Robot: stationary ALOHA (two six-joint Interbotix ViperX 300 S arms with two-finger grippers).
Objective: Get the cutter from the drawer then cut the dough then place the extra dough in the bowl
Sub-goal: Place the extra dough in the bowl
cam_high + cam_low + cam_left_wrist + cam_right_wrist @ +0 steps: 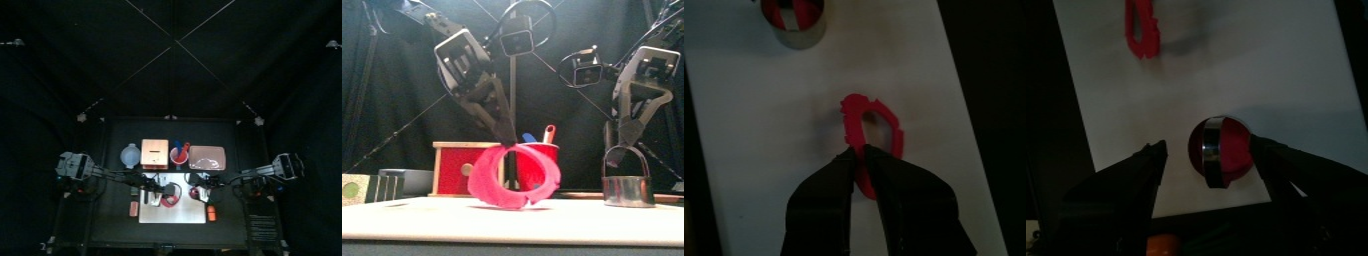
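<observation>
Black curtain (80, 60) behind; white board (764, 150) carries cutter (627, 188), upright dough ring (481, 182).

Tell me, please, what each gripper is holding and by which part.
Left gripper pinches the red dough ring by its rim. Right gripper holds nothing: its jaws stand open either side of the cutter.

**Around the work: board, cup, tray and 2 stray toys**

A white cutting board (181, 212) lies flat on the front half of the black table (118, 192). At the back stands a red cup (543, 166), with a blue knife handle (549, 131) rising above its rim. Just to the cup's right lies a flat pink tray (211, 157). 2 small toys sit low near the front: an orange one (214, 213) at the board's right edge, and a red one (134, 208) just off its left edge.
</observation>
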